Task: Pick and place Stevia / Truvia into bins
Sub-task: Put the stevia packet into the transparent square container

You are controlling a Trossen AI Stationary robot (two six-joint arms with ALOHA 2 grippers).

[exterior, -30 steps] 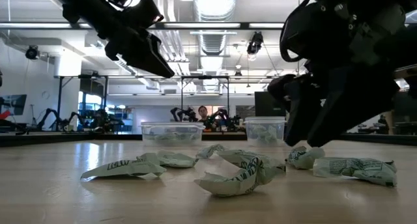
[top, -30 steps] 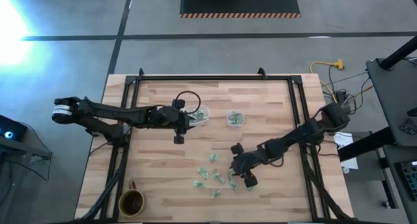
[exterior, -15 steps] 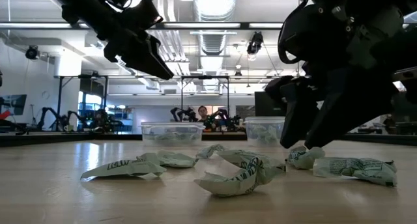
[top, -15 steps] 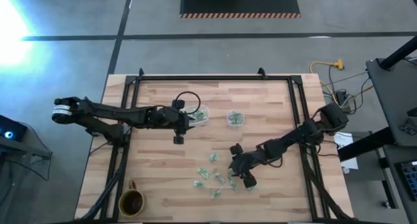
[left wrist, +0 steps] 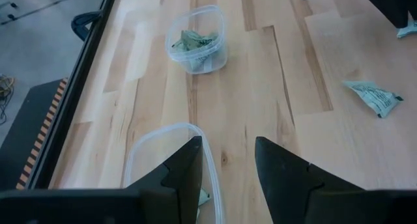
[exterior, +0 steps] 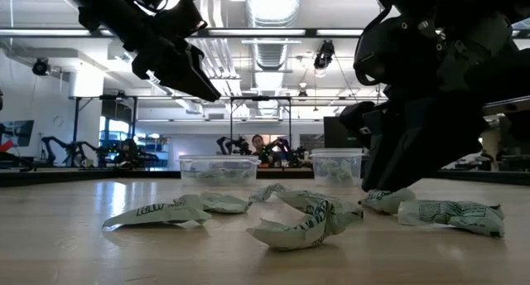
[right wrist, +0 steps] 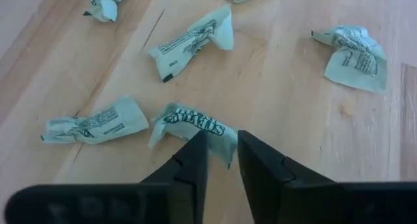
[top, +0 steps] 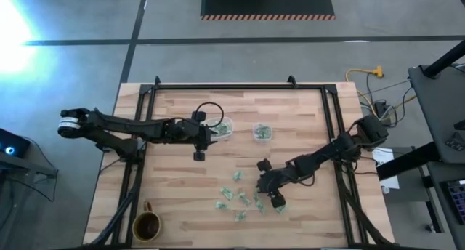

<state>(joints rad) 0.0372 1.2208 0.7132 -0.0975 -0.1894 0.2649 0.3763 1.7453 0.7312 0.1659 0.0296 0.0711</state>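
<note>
Several crumpled pale green and white Stevia packets lie flat on the table's near middle, seen close in the right wrist view. My right gripper is down among them, closing on one packet. The wide clear bin and the smaller square bin stand farther back, each with packets inside. My left gripper hangs open and holding nothing above the wide bin's rim. The small bin shows beyond it. My right gripper is closing on one packet by its end, which reaches into the narrow gap between the fingertips. The fingers slant down from above and from the table's right. The rest of the packet lies on the table in front of the fingers.
A brown mug stands at the table's near left corner. A black frame rail runs along the far edge and down both sides. Bare wood lies between the bins and the packets.
My right gripper has come down a little onto the packet at the right of the pile. Its fingertips, which were just above the packet, now reach it near the table top. The left arm has kept still.
</note>
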